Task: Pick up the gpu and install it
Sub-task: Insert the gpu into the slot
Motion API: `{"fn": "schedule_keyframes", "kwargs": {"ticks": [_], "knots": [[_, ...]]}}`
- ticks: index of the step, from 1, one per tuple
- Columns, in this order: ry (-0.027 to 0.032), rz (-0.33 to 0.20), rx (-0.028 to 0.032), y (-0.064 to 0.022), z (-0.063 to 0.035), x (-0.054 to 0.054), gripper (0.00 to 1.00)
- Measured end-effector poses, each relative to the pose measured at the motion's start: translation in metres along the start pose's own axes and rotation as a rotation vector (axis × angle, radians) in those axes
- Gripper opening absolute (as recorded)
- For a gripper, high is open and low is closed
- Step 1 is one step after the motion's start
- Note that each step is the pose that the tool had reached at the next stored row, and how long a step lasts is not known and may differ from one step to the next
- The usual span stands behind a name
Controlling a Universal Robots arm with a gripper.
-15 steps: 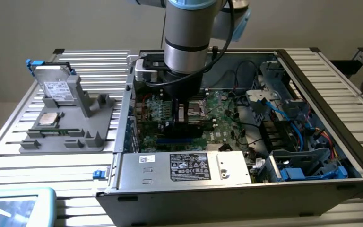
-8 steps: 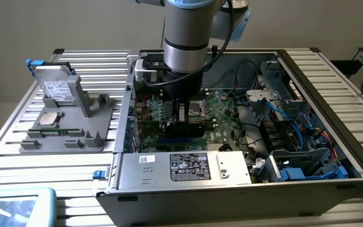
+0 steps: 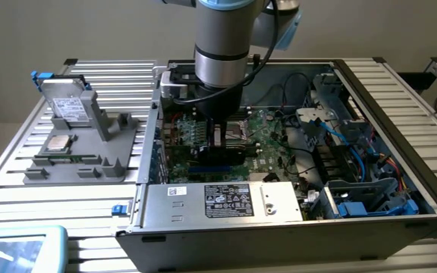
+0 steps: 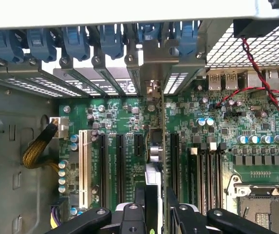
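Hand (image 4: 154,214) part-closed on the gpu (image 3: 222,154), card edge-down above the motherboard (image 4: 120,117) slots (image 4: 120,165) inside the case (image 3: 279,242); you risk bent contacts if it sits off-slot.

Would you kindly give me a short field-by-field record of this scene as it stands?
gripper: gripper shut on the gpu, inside the open computer case
gpu: upright, edge toward the motherboard, among the expansion slots; cannot tell if seated
hard drive: hard drive stands in the grey fixture, outside the case, on the exterior view's left
task state: gpu picked up and brought to the slots
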State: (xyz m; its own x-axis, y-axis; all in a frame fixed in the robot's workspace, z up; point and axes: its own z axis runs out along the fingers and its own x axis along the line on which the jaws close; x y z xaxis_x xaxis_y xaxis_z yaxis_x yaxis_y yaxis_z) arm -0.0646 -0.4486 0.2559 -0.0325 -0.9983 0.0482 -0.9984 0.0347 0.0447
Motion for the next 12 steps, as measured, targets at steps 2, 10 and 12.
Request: {"fn": "schedule_keyframes", "kwargs": {"ticks": [2,10,12], "knots": [[-0.0004,0.000,0.0014,0.0003,0.0000,0.0000,0.27],[-0.0046,-0.002,0.0085,0.0007,0.0001,0.0015,0.27],[-0.0059,-0.004,0.0123,0.0007,0.0002,0.0014,0.27]]}}
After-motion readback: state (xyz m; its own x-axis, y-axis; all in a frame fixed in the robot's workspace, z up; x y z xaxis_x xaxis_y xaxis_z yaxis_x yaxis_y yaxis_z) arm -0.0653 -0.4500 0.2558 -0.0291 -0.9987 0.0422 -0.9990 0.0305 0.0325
